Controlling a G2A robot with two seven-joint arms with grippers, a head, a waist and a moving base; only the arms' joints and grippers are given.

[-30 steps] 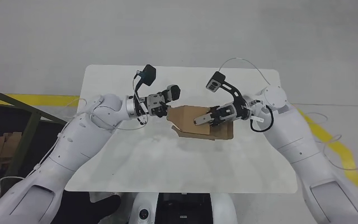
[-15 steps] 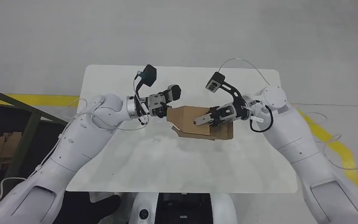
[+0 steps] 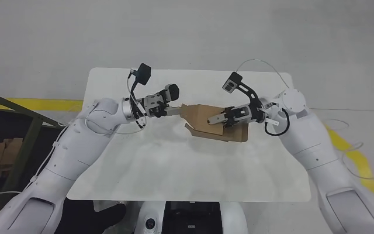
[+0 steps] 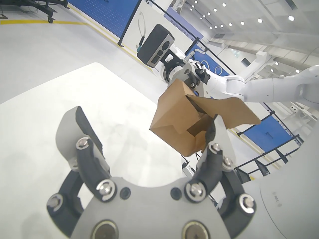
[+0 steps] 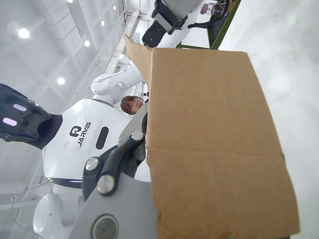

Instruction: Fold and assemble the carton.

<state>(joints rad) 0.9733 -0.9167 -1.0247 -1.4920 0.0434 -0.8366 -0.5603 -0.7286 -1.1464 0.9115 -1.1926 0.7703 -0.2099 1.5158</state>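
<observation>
Pinches the carton (image 3: 201,114) with the right gripper (image 3: 217,119) over the table (image 3: 175,169); holds the left gripper (image 4: 147,120) spread (fingertip at carton's end).

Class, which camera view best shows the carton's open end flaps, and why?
The left wrist view: the carton faces it end-on, with flaps unfolded. The top view shows its upper panels; the right wrist view shows one flat side.

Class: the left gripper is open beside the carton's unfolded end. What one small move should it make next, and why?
Probably ease the left gripper forward to press the loose flap inward. Its fingers stand open right at the unfolded end of the carton, while the right gripper holds the far side, steadying it.
</observation>
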